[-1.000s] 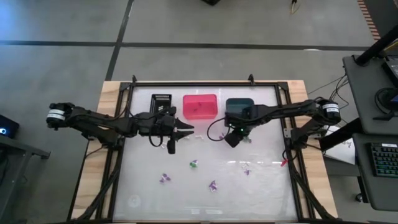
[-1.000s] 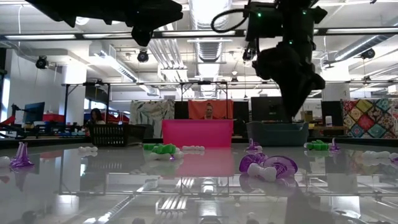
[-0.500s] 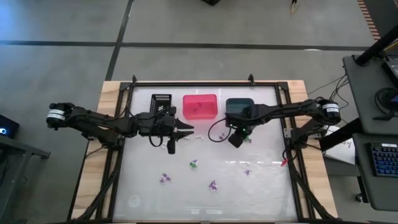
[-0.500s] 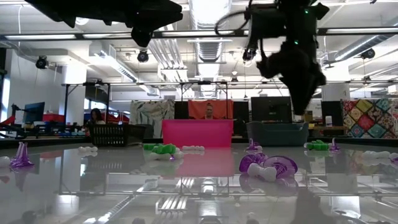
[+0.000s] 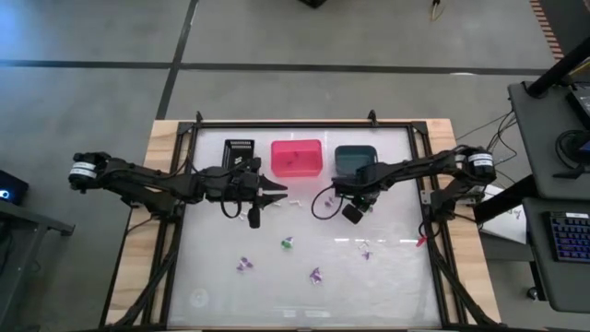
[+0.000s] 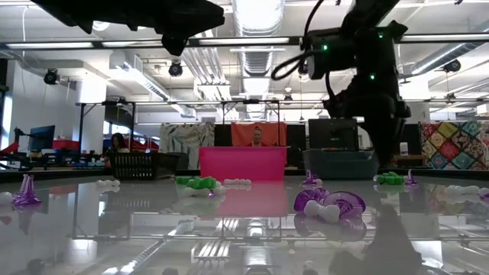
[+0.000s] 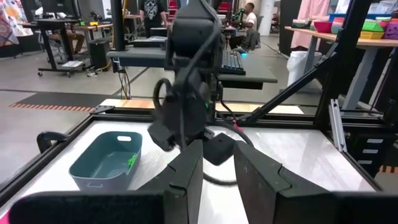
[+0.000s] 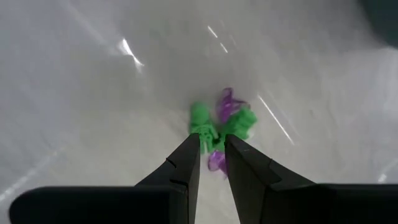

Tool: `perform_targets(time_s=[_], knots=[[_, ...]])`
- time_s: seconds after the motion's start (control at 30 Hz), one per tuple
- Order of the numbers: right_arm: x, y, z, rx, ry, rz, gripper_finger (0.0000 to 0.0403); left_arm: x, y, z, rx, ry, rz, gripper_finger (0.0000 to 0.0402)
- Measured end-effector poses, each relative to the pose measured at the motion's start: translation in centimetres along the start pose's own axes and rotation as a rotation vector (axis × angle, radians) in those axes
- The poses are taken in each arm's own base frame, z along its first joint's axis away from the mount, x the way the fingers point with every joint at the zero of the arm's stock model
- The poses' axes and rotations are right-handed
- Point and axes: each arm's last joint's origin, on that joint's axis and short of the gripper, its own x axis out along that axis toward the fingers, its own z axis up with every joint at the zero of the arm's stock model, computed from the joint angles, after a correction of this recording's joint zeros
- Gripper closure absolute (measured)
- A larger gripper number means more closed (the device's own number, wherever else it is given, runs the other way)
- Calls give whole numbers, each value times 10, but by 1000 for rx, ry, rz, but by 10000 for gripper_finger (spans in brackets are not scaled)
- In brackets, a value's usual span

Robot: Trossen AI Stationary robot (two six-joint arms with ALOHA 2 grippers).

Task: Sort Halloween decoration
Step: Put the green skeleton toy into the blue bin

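The decoration is tiny trinkets scattered on the table: a green one (image 5: 288, 243), purple ones (image 5: 243, 265) (image 5: 315, 275) (image 5: 365, 251) and white ones (image 5: 297, 203). My right gripper (image 5: 352, 214) points down, narrowly open, close above a cluster of green trinkets (image 8: 202, 119) and purple trinkets (image 8: 227, 102). In the low view it (image 6: 386, 156) hangs just over a green trinket (image 6: 390, 178). My left gripper (image 5: 279, 195) waits level above the table's middle, narrowly open (image 7: 217, 146) and holding nothing. One green trinket (image 7: 130, 160) lies in the teal bin.
Three bins stand in a row along the far side: black (image 5: 240, 150), pink (image 5: 296, 157) and teal (image 5: 354, 159). A large purple trinket (image 6: 328, 205) lies close to the low camera. The black frame (image 5: 429, 231) rims the table. People sit in the room beyond.
My right gripper has moved from beside the teal bin toward the near and right edges and come down lower, ending over the green and purple cluster. The left arm and the trinkets have stayed still.
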Motion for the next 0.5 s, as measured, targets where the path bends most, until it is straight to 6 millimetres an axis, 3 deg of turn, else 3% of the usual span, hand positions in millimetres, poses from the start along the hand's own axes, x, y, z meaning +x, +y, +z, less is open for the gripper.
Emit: perform_targets(time_s=[0.5], knots=[[21, 9, 3, -84, 54, -30, 335, 0, 0, -1, -1, 6, 1, 326]])
